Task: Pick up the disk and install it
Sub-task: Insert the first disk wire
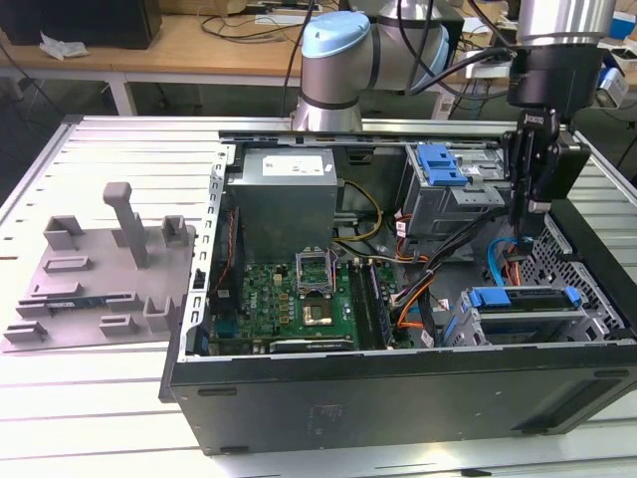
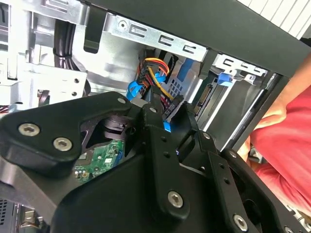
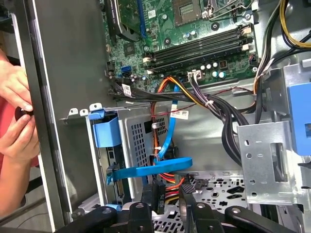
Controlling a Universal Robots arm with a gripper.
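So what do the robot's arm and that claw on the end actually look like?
The robot arm is silver-grey metal tubing with rounded joints capped in light blue, and black cables loop along it. The black gripper at its end is built from flat, angular linked bars fastened with round silver screws, seen in both wrist views.

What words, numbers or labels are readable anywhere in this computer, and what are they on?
Nothing here can be read.
On the grey power supply box, the white sticker: print too small to read.
Among the cables, the white tag: print blurred.
On the motherboard: white markings too small to read.
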